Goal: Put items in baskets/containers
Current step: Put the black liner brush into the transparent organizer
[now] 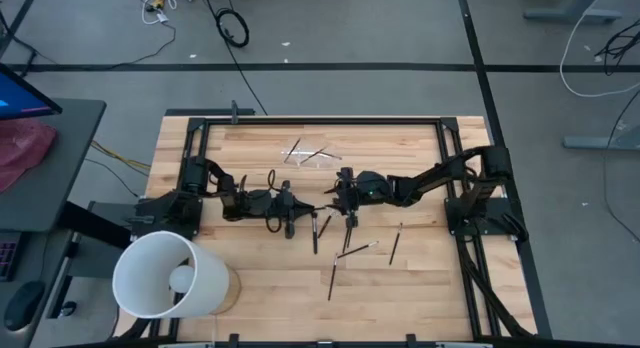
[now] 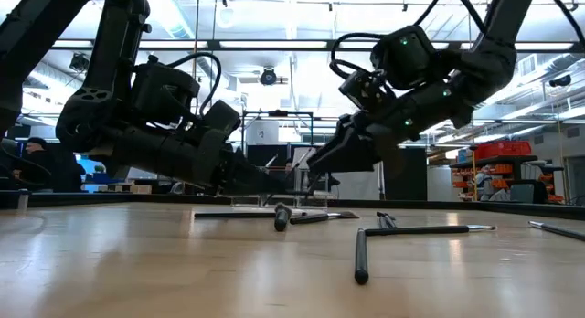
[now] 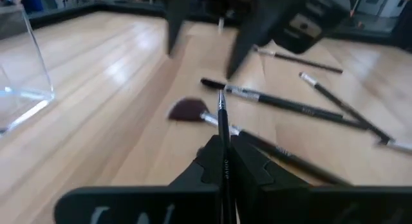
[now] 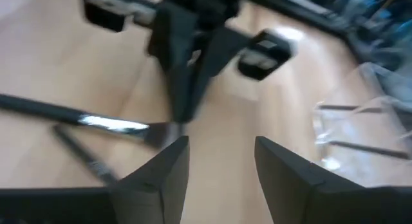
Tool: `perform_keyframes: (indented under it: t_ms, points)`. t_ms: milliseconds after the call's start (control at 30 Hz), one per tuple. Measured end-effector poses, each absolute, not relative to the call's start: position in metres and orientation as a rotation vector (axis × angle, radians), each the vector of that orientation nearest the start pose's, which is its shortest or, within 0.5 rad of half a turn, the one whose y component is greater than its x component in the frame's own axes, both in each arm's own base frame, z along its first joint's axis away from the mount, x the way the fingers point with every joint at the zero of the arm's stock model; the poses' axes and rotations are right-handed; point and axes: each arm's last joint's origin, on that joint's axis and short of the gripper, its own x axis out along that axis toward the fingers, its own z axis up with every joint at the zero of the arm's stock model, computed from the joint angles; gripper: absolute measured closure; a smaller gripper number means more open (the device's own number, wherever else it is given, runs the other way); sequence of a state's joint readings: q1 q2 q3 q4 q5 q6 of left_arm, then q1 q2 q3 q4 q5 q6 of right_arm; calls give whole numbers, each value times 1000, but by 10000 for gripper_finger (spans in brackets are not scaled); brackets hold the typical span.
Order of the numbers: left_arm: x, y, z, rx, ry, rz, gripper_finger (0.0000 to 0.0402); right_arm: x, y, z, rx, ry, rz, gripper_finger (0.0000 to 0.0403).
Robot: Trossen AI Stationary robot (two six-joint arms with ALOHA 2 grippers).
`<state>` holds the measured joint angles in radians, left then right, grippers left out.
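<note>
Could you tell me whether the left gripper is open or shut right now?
Shut: the left gripper has its fingers pinched on a thin makeup brush, shown in the left wrist view.

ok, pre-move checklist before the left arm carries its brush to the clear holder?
1. Left tool shut on a brush: ok, the handle sits between the closed fingers and the tip sticks out ahead.
2. Right tool open and empty: ok, nothing between its fingers.
3. Gap between the two tools: not ok, they face each other closely at mid-table in the high view.
4. Clear holder located: ok, at the far middle of the table, with a few brushes already in it.
5. Holder upright: cannot tell.
6. Loose brushes remaining: ok, several lie on the wood near both tools.
</note>
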<state>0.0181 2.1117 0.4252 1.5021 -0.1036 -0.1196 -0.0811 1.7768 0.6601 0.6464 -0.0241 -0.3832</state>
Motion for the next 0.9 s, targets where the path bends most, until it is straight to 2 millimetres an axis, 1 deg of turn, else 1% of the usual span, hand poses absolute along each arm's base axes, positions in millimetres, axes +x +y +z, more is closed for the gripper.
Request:
perform_keyframes:
  t_ms: [100,267,467,633,800,900]
  points:
    - [283,8,65,-116,154,130,386,319,-22,121,-306,499,85,222]
    - [283,8,67,-119,135,126,391,319,-21,120,-306,503,80,222]
    - [284,7,72,-123,98,104,385,319,-20,120,-278,508,84,227]
    - [284,7,73,-124,89,104,391,319,-20,120,-279,502,83,255]
    - [284,7,73,-124,89,104,383,319,-20,120,-279,502,83,296]
    - [284,7,73,-123,88,104,388,319,-20,120,-279,502,84,322]
